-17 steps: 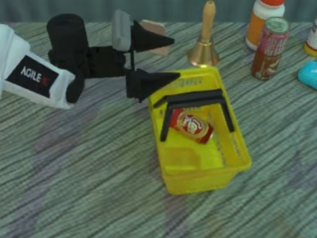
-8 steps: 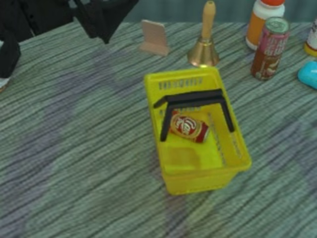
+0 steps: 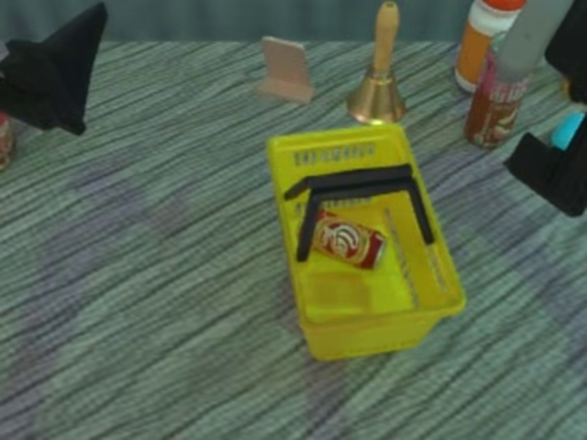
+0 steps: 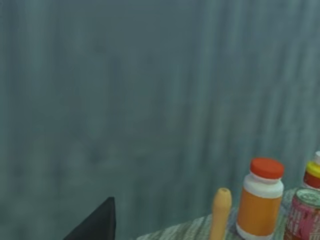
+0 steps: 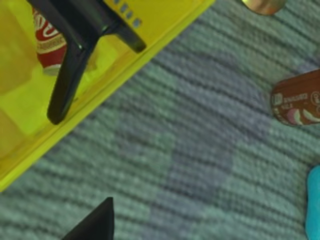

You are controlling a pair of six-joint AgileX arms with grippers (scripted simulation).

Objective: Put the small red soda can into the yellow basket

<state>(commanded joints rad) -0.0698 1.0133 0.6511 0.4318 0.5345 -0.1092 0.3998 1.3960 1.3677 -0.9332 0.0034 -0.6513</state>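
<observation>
Small red soda can (image 3: 347,242) lies on its side inside the yellow basket (image 3: 381,337), under its black handles (image 3: 358,183). Left hand (image 3: 50,78) is far left of basket, right hand (image 3: 550,170) just right of it; can't tell if either's open.

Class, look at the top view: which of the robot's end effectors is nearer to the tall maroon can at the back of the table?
Right. The right end effector sits just beside the tall maroon can, at the table's right edge. The left end effector is far across the table, at its left edge.
</observation>
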